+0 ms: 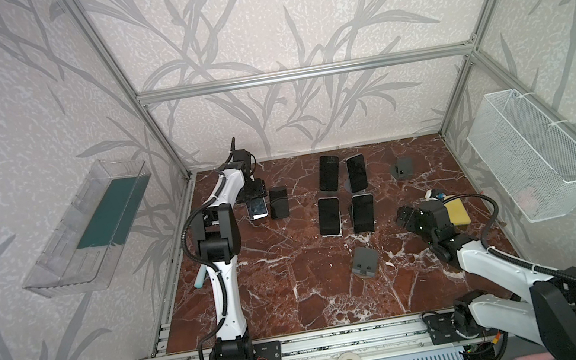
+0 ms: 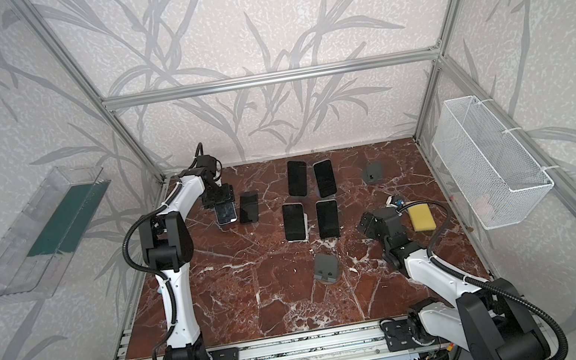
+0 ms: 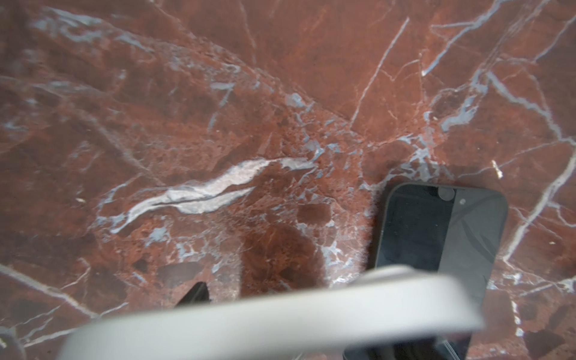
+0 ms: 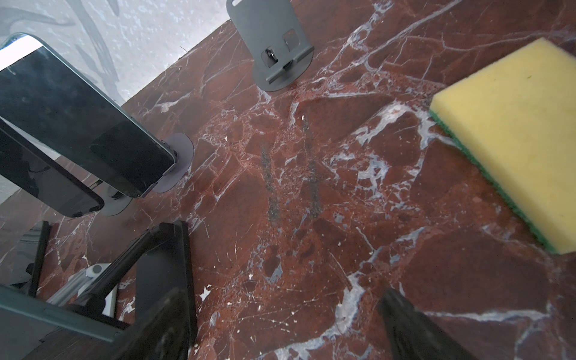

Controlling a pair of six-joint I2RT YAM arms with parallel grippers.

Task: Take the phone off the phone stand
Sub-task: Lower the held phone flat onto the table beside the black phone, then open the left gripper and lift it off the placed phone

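Phone [image 1: 257,209] with silver rim is clenched in left gripper [image 1: 256,195] at table's far-left corner; can't tell if its lower end touches the marble [image 1: 298,304]. Black phone [image 1: 278,202] lies flat just beside it. Centre: four dark phones [image 1: 329,216] propped on stands [image 4: 184,156], two by two. Bare grey stand [image 1: 364,262] sits in front of that block, another bare stand [image 1: 402,168] to its right. Right gripper [image 1: 403,216] is spread wide, nothing between fingers, above marble right of block. Yellow sponge [image 1: 456,212] is just past it.

Leaf-patterned walls [image 1: 291,12] enclose red marble tabletop [image 1: 298,304].
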